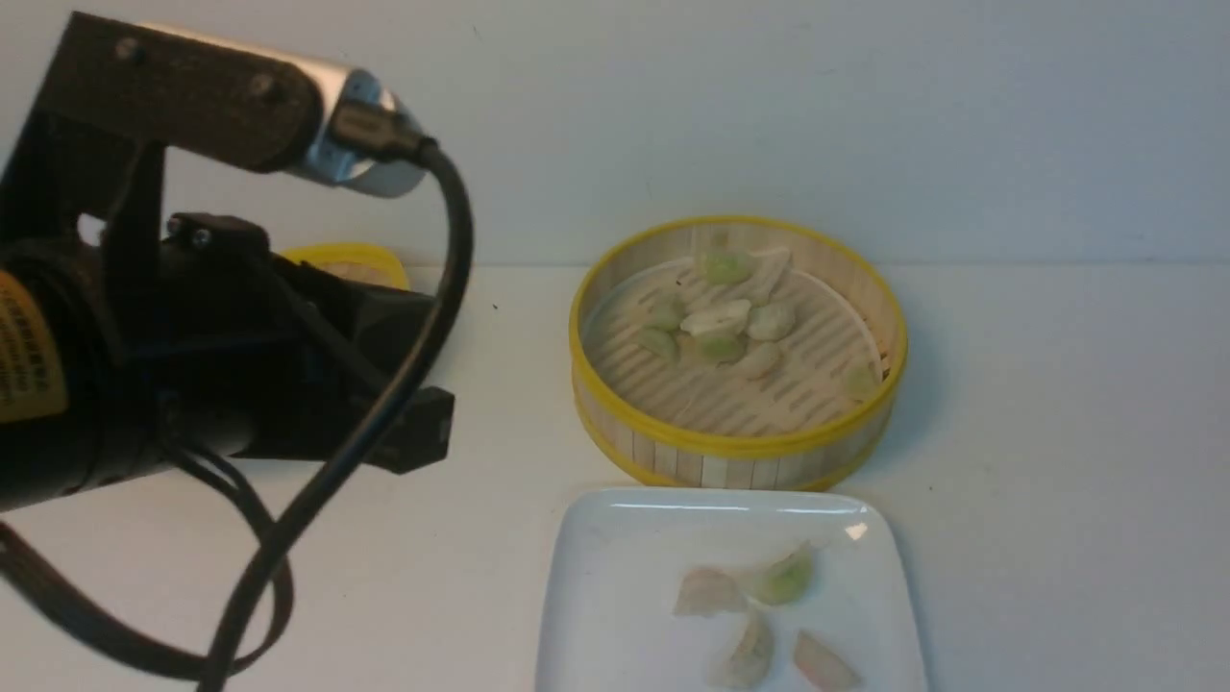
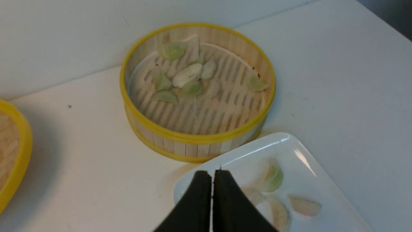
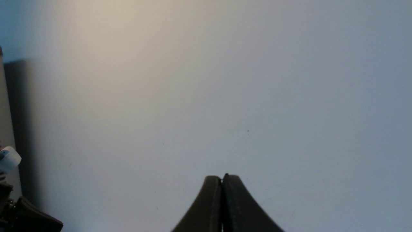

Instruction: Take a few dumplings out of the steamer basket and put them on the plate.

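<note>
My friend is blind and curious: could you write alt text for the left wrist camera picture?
A round bamboo steamer basket with yellow rims holds several pale and green dumplings on a white table. Nearer the camera, a white plate carries four more, and the shut left gripper shows in front of its corner.

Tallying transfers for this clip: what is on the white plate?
Four dumplings lie on the plate: one green, three pale. The front view crops its near edge, and the left end effector covers one corner in its wrist view.
</note>
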`<state>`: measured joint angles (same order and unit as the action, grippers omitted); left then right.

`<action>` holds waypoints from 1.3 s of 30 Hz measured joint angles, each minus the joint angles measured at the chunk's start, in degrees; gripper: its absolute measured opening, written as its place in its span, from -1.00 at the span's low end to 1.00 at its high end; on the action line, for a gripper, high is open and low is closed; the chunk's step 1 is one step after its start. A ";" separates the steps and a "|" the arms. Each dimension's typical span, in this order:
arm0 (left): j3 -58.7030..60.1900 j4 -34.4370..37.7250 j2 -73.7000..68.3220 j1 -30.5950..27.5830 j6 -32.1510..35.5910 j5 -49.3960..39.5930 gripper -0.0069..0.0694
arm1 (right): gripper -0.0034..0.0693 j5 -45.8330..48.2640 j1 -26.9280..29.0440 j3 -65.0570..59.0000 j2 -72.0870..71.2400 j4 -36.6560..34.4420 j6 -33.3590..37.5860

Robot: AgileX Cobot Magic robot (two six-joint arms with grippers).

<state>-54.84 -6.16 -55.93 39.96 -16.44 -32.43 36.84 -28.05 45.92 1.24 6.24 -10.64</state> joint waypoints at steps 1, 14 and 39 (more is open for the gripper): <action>0.00 0.00 -0.63 0.00 0.00 0.49 -0.83 | -0.94 -2.75 0.00 -4.47 -2.01 0.49 -0.69; 7.46 -8.17 16.41 0.00 -3.08 -6.96 -0.83 | -0.95 -12.36 0.00 -11.49 -2.43 -0.18 -4.77; 22.28 -25.82 45.57 0.00 -17.66 -1.79 -0.83 | -0.95 -12.36 0.00 -11.54 -2.43 -0.07 -4.77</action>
<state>-32.56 -31.99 -10.35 39.96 -34.10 -34.22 24.48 -28.05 34.38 -1.19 6.17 -15.41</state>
